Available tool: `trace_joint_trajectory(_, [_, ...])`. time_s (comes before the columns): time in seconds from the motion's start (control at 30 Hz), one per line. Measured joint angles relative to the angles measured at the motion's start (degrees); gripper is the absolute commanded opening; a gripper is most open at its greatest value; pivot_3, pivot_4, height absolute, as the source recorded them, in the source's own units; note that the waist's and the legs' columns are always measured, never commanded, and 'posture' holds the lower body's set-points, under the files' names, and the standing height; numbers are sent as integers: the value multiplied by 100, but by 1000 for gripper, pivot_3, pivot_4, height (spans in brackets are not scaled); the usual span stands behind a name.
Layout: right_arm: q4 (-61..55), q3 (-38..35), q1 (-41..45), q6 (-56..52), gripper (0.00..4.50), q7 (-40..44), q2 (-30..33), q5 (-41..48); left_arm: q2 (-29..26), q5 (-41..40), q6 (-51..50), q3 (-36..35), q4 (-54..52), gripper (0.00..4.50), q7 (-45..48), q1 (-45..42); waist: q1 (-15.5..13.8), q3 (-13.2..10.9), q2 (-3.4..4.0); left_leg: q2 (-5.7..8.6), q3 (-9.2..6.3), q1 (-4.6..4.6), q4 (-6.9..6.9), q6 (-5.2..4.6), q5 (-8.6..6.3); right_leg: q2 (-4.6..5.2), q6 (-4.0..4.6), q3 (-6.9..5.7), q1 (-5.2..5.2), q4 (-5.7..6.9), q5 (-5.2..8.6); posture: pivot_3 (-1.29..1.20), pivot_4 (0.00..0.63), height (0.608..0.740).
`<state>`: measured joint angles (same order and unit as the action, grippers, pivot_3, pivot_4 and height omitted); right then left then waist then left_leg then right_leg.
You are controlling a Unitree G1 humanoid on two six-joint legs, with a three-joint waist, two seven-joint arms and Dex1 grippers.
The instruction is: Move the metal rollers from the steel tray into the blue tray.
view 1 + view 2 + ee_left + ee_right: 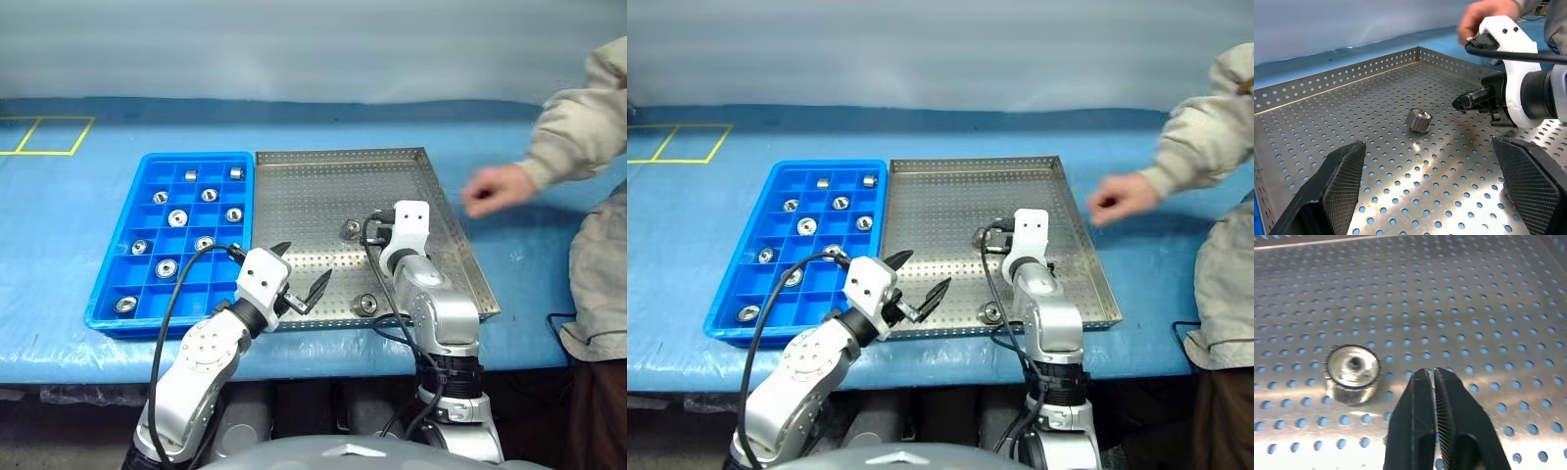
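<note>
Right wrist view shows my right gripper [1434,374] pinched together, empty, beside a metal roller [1352,372] on the steel tray [1488,293] (left gripper [301,271] spread wide).

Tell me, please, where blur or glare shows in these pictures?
Left eye view: the person's hand is smeared by motion. Left wrist view: bright glare patches on the steel tray near the roller, own fingers soft. Right wrist view: the shut right gripper looms large; the roller's top glints.
</note>
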<state>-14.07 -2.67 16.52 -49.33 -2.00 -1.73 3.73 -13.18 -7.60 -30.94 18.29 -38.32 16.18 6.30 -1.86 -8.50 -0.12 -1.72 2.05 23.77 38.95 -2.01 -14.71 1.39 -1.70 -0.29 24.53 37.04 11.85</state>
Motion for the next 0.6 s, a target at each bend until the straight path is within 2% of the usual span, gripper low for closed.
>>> trace_joint_trajectory(0.2, [27, 147, 274, 122, 2912, 123, -102, 100, 1, 0, 0, 1, 0, 4500, -27, 0, -7, 0, -1, 0, 1, 0, 0, 0, 0, 0, 0, 0, 0, -1, 0, 166, 150, 740])
trace_joint_trajectory(0.37, [704, 148, 608, 515, 4480, 129, -170, 110, 4, 12, 1, 1, -1, 4500, -99, 52, -30, 0, -1, 1, 1, 0, -2, 0, 0, 0, -1, 0, 0, -2, -1, 200, 150, 740])
trace_joint_trajectory(0.6, [1734, 129, 903, 900, 4480, 223, -227, 113, -4, 26, 2, 7, -2, 4500, -157, 162, -62, -1, -1, 1, 0, 0, -5, 0, 0, 1, -1, 0, 0, -3, -1, 222, 150, 740])
